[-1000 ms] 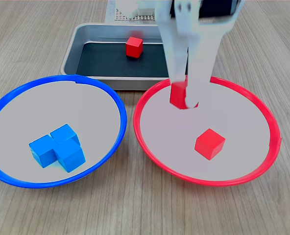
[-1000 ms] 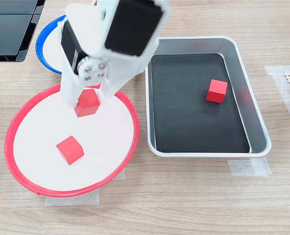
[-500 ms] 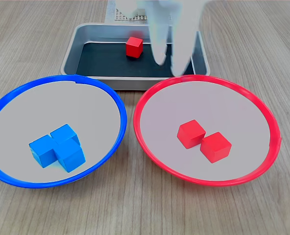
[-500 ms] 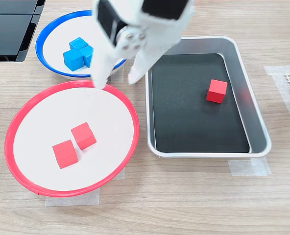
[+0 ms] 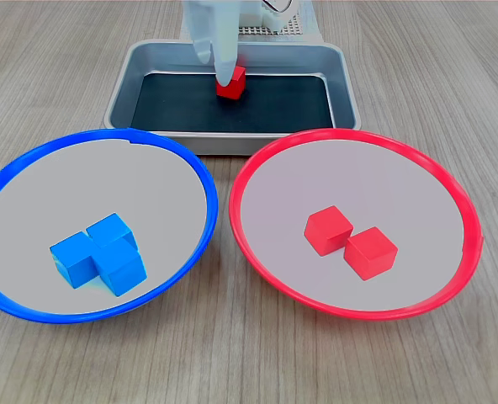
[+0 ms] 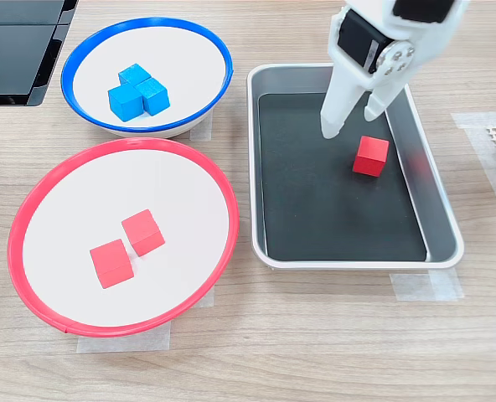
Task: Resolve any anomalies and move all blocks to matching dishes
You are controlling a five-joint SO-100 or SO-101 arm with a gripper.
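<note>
Dishes sit mid-frame on the worktop [image 6: 315, 352]: blue dish [image 6: 219, 59] holding three blue blocks [image 6: 137, 90], red dish [image 6: 30, 209] holding two red blocks [image 6: 128, 245]. Upper right, the tray [image 6: 436, 209] keeps the last glossy red block [image 6: 371, 156]; the end effector [image 6: 350, 124], narrowly parted and empty, hangs beside it, likely lining up a grasp.

The gripper [image 5: 218, 61] is showing as a pale blur in the first exterior view, its jaws covering the upper left part of the red block [image 5: 232, 83] just behind them. The top edge is cutting off the arm in both exterior views.
</note>
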